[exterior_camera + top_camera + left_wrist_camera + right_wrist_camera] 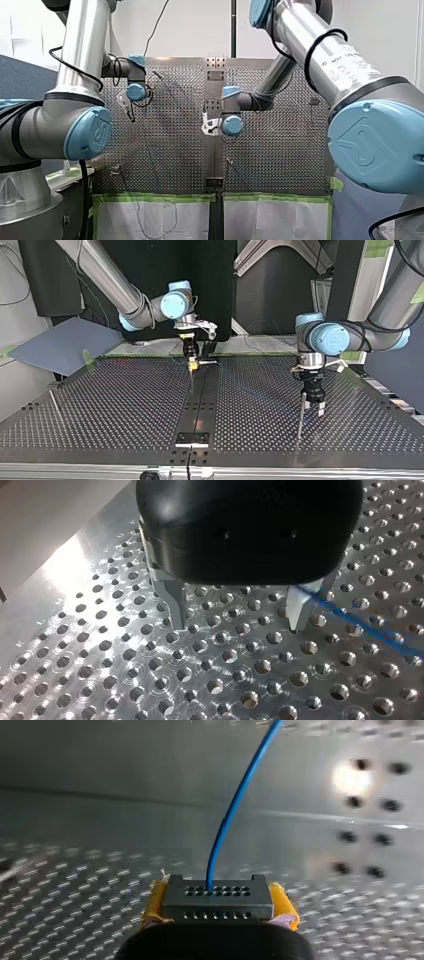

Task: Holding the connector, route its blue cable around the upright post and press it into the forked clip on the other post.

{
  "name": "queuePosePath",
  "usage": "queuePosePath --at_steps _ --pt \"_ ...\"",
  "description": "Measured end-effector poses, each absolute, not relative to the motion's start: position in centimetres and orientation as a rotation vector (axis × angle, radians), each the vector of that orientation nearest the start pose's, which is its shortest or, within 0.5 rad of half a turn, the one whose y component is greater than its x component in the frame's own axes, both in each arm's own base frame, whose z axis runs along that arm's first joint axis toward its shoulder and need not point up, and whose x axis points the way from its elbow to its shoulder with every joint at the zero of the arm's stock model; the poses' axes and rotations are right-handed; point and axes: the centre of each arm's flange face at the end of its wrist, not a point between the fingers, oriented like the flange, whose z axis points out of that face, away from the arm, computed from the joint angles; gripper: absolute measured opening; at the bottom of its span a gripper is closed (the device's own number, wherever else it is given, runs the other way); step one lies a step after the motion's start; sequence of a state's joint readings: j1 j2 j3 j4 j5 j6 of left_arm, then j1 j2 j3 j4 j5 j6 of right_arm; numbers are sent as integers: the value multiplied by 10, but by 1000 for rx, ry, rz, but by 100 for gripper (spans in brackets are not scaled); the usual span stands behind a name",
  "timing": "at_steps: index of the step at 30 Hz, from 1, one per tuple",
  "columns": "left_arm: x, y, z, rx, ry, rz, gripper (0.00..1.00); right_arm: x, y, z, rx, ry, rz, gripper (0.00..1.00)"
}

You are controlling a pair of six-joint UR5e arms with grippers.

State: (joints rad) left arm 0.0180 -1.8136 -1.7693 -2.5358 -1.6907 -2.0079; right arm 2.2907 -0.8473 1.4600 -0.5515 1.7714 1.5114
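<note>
A black connector (217, 898) sits between the yellow pads (153, 906) of my right gripper (218, 912), which is shut on it. Its blue cable (235, 805) rises from the connector's face and curves away ahead. In the top view my right gripper (192, 365) hangs low over the table's far middle. My left gripper (312, 408) stands at that view's right, just beside a thin upright post (300, 420). In the left wrist view its metal fingers (176, 605) are spread with nothing between them, so my left gripper (235, 626) is open. The blue cable (362, 626) passes just outside one finger.
The perforated metal table (110, 405) fills the view. A black bracket (192, 439) sits at its near edge in the top view. Another thin rod (54, 402) stands at that view's left. A grey-blue panel (60, 345) lies off the far left corner.
</note>
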Motion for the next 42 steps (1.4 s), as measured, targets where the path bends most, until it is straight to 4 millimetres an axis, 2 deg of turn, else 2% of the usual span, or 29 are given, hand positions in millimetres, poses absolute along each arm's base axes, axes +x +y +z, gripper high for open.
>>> queuePosePath --at_steps 6,12,20,31,37,42 --pt "573 -110 326 -416 1348 -262 100 530 -437 97 1692 -937 1458 0" --pt "573 -109 325 -417 1348 -261 100 519 -425 57 1722 -954 1418 0" --pt "573 -108 325 -419 1348 -259 100 510 -405 35 1721 -963 1400 0" --pt "574 -107 325 -420 1347 -257 100 484 -390 9 1690 -995 1350 0" --pt "574 -107 325 -421 1349 -256 100 461 -377 -25 1711 -1015 1262 0" --pt "573 -107 325 -421 1351 -256 100 447 -376 -51 1702 -1040 1222 0"
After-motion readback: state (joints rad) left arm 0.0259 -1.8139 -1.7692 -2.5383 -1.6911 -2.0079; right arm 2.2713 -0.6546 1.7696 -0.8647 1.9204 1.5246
